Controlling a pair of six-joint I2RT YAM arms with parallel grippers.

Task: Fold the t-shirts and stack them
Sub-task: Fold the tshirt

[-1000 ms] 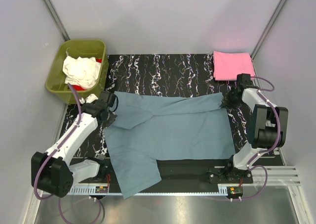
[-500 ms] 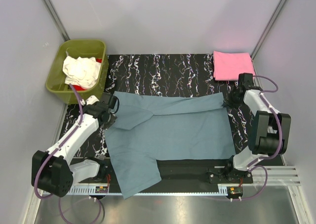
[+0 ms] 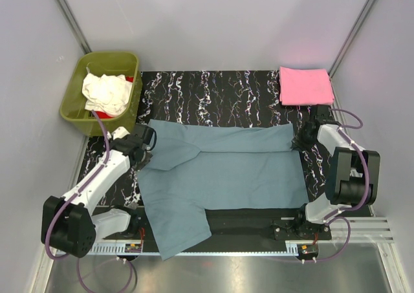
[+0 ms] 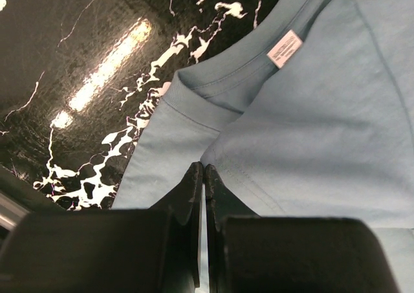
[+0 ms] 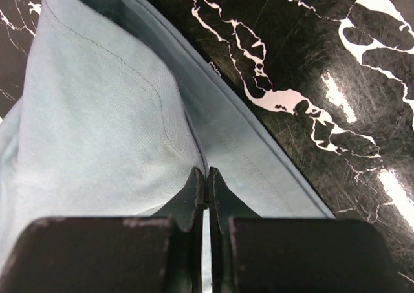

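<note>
Across the middle of the black marbled bench [image 3: 213, 89] the blue-grey t-shirt [image 3: 226, 170] lies spread out, left gripper [image 4: 202, 170] pinched tight on its left edge, right gripper [image 5: 207, 173] clamped on its far-right corner.

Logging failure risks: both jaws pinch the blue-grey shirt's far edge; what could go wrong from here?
Both jaws hold only a thin fold of the blue-grey t-shirt; pulling might slip one side free, skewing the fold. Its near corner lies past the black mat's front edge, over the rail, and may snag. The right arm sits close to the folded pink t-shirt and could nudge it.
</note>
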